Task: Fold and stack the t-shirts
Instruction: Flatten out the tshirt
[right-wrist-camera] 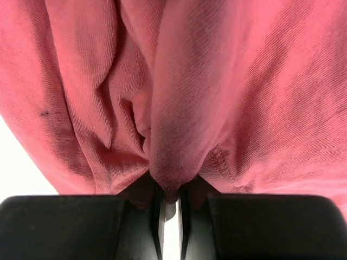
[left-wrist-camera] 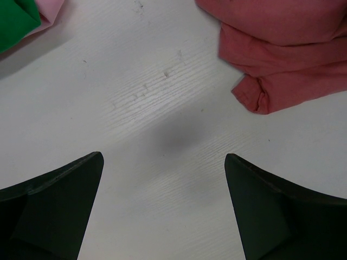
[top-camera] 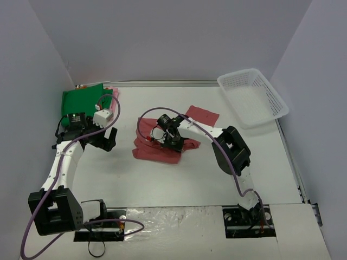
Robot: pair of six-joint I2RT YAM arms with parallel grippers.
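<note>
The red shirt (top-camera: 154,153) lies rumpled in the middle of the bench (top-camera: 162,184), with one flap spread flat on the far side, toward the basket (top-camera: 271,91). Your right hand (top-camera: 164,140) is down on the shirt's middle, its jaws closed to a narrow slit on a pinched fold of the cloth. In the right wrist view, the red shirt (right-wrist-camera: 217,81) fills the frame. Its wrinkles run down into the pinch where your right hand (right-wrist-camera: 171,197) grips the fold between its two black fingers.

Your left hand (top-camera: 102,144) hangs over bare bench just left of the red shirt, with its jaws spread wide and nothing in them. In its wrist view your left hand (left-wrist-camera: 162,157) frames only white bench top. A sleeve end of the red shirt (left-wrist-camera: 282,49) lies at the upper right.

The green shirt (top-camera: 81,100) lies in the far left corner of the bench. A strip of the pink shirt (top-camera: 114,92) shows at its right edge. Both peek into the top left of the left wrist view, green shirt (left-wrist-camera: 13,21) beside pink shirt (left-wrist-camera: 49,8).

The white mesh basket sits at the far right corner, well apart from all three shirts.
</note>
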